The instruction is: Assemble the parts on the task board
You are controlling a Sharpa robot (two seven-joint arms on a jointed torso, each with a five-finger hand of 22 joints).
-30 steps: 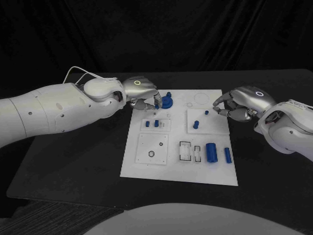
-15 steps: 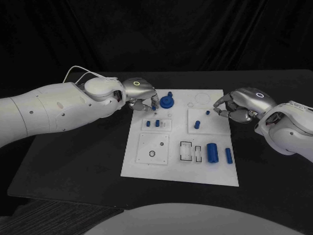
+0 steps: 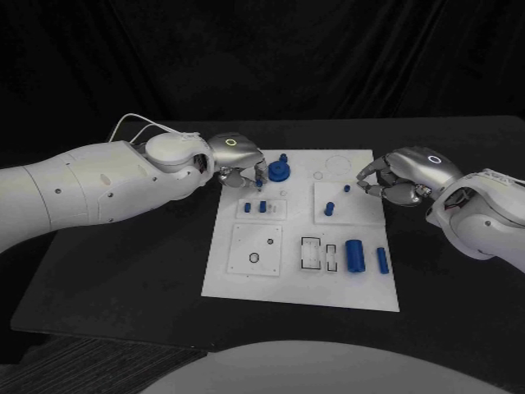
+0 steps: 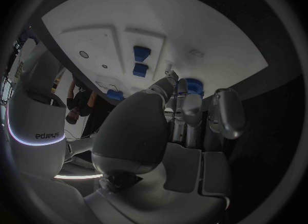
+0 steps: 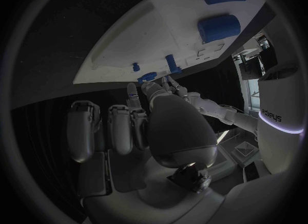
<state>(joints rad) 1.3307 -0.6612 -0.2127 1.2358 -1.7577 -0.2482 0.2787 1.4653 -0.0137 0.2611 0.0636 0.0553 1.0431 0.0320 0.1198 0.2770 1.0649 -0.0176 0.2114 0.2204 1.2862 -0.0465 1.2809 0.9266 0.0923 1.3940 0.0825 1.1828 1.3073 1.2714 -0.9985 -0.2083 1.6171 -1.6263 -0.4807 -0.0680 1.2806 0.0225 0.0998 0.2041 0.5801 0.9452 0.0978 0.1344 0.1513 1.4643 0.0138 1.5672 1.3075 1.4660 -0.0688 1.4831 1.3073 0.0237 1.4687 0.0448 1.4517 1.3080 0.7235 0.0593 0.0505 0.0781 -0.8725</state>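
While both hands hover at the board's (image 3: 245, 279) far end, the round blue knob (image 3: 280, 171) stands at about eleven o'clock, just right of the left hand (image 3: 238, 157), the nearer one; its fingers curl beside the knob, grip uncertain. The right hand's (image 3: 407, 174) fingers are bunched, contents unclear.

Far board (image 3: 345, 156) edge hemmed: left hand (image 3: 241, 160), right hand (image 3: 399, 176); near half unobstructed.
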